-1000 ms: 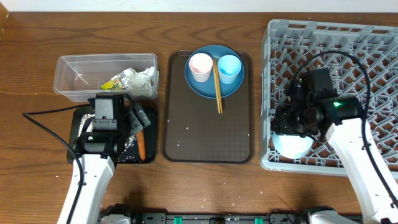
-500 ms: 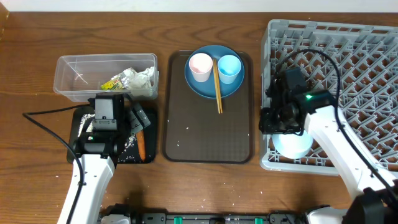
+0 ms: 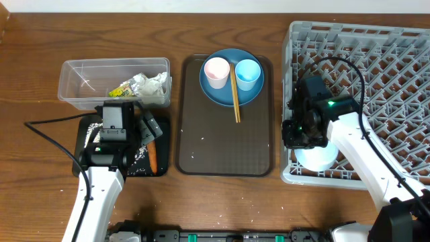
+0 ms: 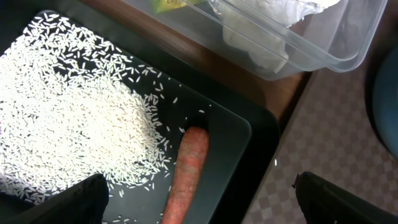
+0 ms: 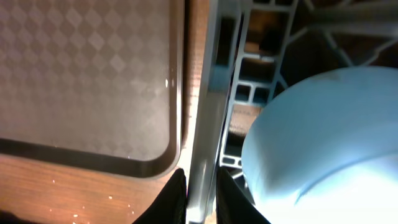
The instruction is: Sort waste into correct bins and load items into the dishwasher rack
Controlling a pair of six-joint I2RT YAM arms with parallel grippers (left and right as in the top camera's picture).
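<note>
— What's the careful move at the large square grey plastic grid rack (image 3: 376,67)?
— Open my right gripper (image 5: 202,193), then lift it straight up. Its jaws are nearly together and pinch the rack's side wall, and it's at the rack's front-left corner, beside the upturned light-blue bowl (image 3: 317,158) set inside.
— What's unclear?
— Whether pegs steady the bowl. My left gripper (image 3: 149,129), jaws spread, is far left of the rack.

A robot test bench dressed as a dishwashing station, not a lived-in kitchen: two white arms (image 3: 94,198) stand over a bare wooden table (image 3: 27,74). The wall of a grey dishwasher rack (image 3: 396,60) lies between the jaws of the right gripper (image 5: 200,199), with a brown serving tray (image 3: 225,144) just beside them. A black tray (image 4: 239,134) of rice (image 4: 62,124) lies under the jaws of the left gripper (image 4: 199,193).
</note>
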